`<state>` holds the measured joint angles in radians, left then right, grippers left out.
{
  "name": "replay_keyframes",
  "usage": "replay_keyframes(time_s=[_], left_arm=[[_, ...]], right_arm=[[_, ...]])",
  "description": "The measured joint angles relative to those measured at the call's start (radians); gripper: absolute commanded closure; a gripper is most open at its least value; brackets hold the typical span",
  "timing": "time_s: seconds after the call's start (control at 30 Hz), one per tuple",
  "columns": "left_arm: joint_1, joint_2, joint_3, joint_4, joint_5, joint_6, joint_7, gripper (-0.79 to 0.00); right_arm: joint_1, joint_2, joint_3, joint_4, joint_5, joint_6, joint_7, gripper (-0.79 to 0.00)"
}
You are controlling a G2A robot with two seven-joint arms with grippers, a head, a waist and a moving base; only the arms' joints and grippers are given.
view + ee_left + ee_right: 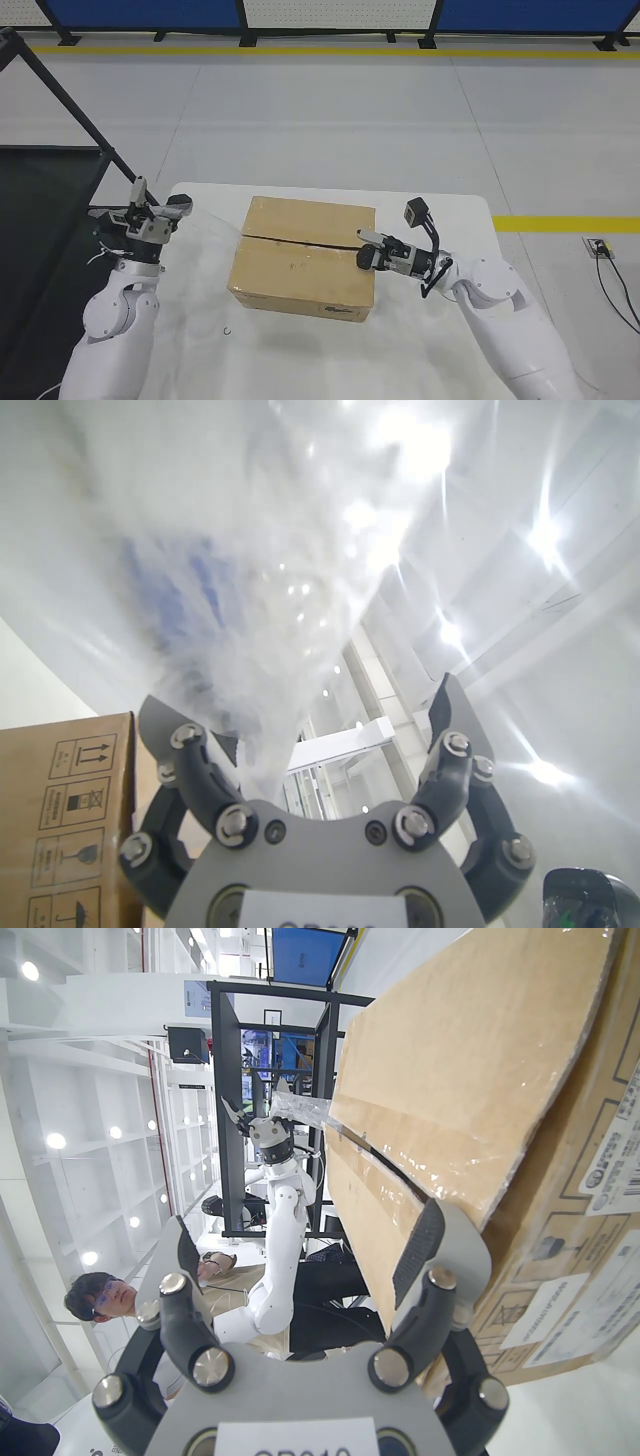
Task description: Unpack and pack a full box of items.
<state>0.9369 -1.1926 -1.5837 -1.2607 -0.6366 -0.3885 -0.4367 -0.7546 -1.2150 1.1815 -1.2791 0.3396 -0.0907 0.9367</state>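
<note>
White-covered table [440,215], bearing at its middle a cardboard box [300,262], flaps down, seam running across the top from left to right. Right gripper [302,1218] at the box's right top edge, by the seam: jaws wide apart, gripping nothing, one finger just beside the flap's rim. Left gripper [300,700] over the table's far left corner: jaws wide apart, clear film [280,610] stretching from between them to the seam; cannot tell whether stuck to a finger.

Left gripper [300,695] with fingers [165,725] spread wide, crumpled clear plastic film [280,625] rising from between them, cardboard box [65,800] with printed handling symbols just beside one finger.
</note>
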Motion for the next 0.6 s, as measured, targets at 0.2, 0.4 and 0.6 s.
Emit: replay_keyframes(time_s=[0.2, 0.4, 0.6], left_arm=[[0.030, 0.002, -0.013, -0.069, 0.038, 0.008, 0.039, -0.785], [0.067, 0.002, -0.012, -0.155, 0.092, 0.011, 0.072, -0.785], [0.107, 0.001, -0.003, -0.265, 0.158, 0.024, 0.109, -0.785]], right_arm=[[-0.001, 0.001, 0.000, -0.002, 0.002, 0.000, -0.001, -0.785], [-0.002, 0.003, 0.000, -0.004, -0.001, 0.002, -0.003, -0.785], [-0.002, 0.004, 0.002, -0.005, 0.001, 0.006, -0.011, -0.785]])
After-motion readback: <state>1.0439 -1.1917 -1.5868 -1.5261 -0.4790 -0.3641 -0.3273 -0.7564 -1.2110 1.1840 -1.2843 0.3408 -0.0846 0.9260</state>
